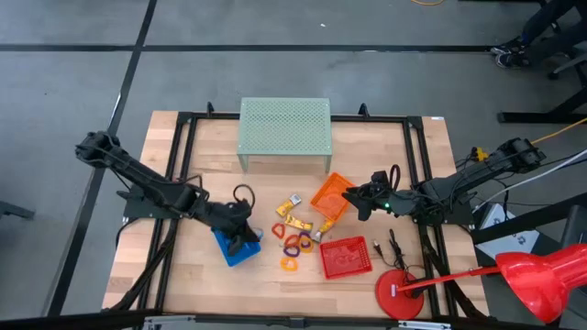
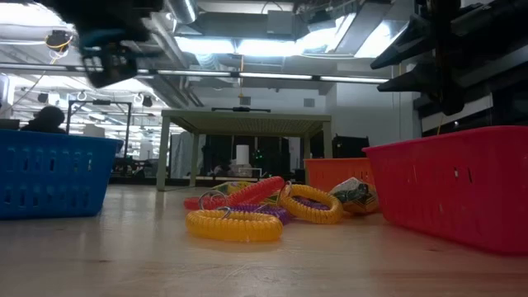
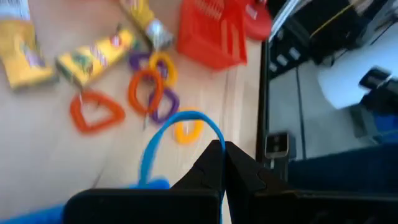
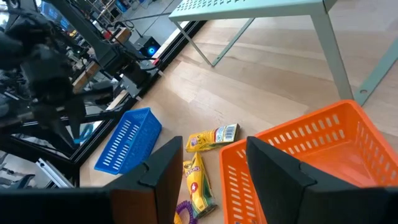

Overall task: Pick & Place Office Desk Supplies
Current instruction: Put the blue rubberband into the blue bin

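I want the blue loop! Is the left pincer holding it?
Touching: the left wrist view shows the shut left pincer pinching the blue loop.

My left gripper [image 1: 246,240] hangs over the blue basket [image 1: 237,249], jaws pinched together. My right gripper [image 1: 356,200] sits at the orange basket [image 1: 332,195]. Between my jaws lie coloured loops [image 1: 295,242] and yellow packets [image 1: 292,212]; the red basket [image 1: 346,257] rests on the tabletop [image 1: 206,156] near my right jaws.

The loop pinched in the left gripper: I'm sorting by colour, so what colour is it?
Blue: the thin loop shows best in the left wrist view.
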Controlling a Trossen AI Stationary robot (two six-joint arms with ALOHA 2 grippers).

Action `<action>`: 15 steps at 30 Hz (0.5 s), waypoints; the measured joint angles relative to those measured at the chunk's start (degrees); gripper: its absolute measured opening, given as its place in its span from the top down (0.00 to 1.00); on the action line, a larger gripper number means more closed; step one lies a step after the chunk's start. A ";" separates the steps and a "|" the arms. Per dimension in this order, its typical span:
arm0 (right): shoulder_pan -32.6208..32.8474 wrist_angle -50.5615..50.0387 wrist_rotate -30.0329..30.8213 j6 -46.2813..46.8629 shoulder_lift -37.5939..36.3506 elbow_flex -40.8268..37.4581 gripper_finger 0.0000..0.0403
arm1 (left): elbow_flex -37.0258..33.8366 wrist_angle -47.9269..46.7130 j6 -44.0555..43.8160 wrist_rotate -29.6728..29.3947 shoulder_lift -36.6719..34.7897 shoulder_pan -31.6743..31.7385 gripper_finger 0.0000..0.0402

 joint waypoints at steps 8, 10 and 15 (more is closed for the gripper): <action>0.00 0.00 1.65 0.00 0.00 0.00 0.56 | -4.06 -1.82 -7.13 -2.46 0.02 -4.99 0.99; 0.00 -0.01 1.88 0.02 0.00 0.00 0.56 | -5.73 0.81 -8.92 -2.84 0.04 -5.56 0.99; 0.02 -0.02 1.88 0.97 0.00 0.00 0.56 | -6.23 0.97 -9.20 -4.23 0.02 -6.09 0.99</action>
